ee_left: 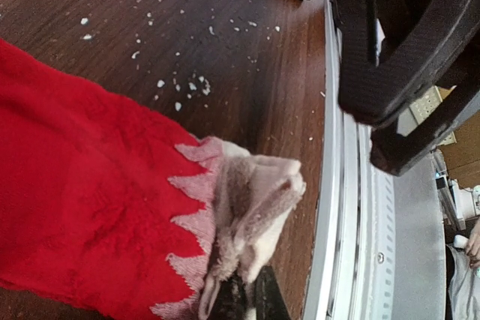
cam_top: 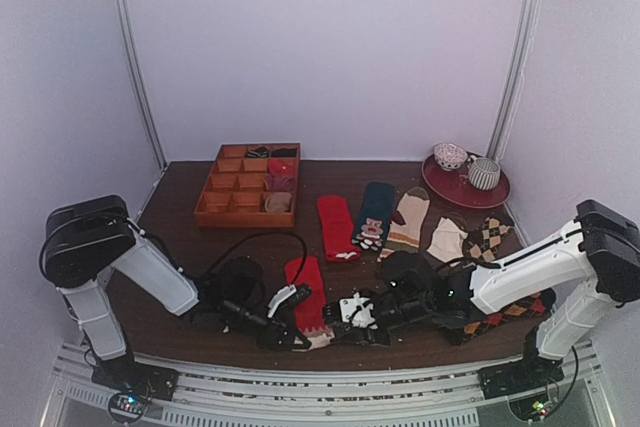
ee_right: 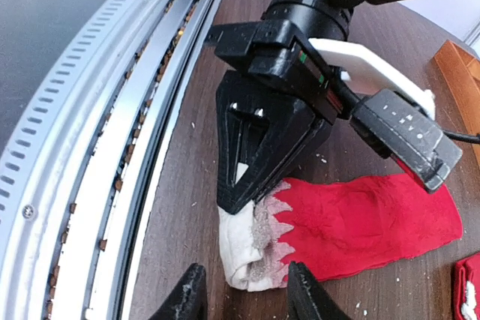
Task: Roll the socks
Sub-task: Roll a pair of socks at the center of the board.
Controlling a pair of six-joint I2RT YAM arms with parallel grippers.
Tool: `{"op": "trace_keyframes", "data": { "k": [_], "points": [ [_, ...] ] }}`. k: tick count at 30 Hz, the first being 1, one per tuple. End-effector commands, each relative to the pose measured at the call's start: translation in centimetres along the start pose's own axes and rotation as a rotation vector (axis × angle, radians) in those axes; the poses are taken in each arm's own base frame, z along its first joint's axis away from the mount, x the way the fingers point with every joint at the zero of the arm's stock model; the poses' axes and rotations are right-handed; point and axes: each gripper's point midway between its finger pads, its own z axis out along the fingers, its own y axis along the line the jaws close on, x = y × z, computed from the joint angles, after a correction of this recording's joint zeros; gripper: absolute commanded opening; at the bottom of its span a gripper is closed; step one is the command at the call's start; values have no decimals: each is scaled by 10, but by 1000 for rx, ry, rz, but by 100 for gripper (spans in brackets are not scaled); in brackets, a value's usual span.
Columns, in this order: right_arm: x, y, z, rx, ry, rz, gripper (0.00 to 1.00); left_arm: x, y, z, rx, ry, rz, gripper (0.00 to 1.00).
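A red sock (ee_right: pixel 360 219) with a cream patterned end (ee_right: pixel 247 249) lies flat near the table's front edge, its cream end bunched and folded over. My left gripper (ee_left: pixel 251 301) is shut on that cream end and pinches it from the left side; its black fingers (ee_right: pixel 255 140) fill the middle of the right wrist view. My right gripper (ee_right: pixel 246 297) is open, and the folded cream end sits just ahead of its two fingertips without touching them. From above, the left gripper (cam_top: pixel 300 340) and the right gripper (cam_top: pixel 338 332) meet at the sock (cam_top: pixel 308 292).
Further back lie a red sock with a white mark (cam_top: pixel 336 227), a dark teal one (cam_top: pixel 374 215), a beige striped one (cam_top: pixel 408 219) and argyle socks (cam_top: pixel 490 237). A wooden compartment tray (cam_top: pixel 245 219) stands back left, a red plate (cam_top: pixel 440 187) with cups back right. The metal rail (ee_right: pixel 90 148) runs close by.
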Motion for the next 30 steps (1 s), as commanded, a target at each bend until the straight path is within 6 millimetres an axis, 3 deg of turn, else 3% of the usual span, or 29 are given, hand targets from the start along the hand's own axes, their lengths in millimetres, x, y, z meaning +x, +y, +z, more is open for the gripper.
{"op": "trace_keyframes", "data": {
  "k": [1,8,19,25,30],
  "points": [
    [9,3,12,-21,75,-146,37,95,30,-7,-128,280,-243,0],
    [21,18,34,-81,135,-205,36,98,31,-9,-133,285,-247,0],
    [33,-1,44,8,206,-251,36,100,30,-11,-131,289,-242,0],
    [54,3,53,-35,288,-235,37,100,30,-11,-131,292,-237,0],
    [78,8,54,-42,364,-161,22,99,29,-12,-129,287,-219,0]
  ]
}}
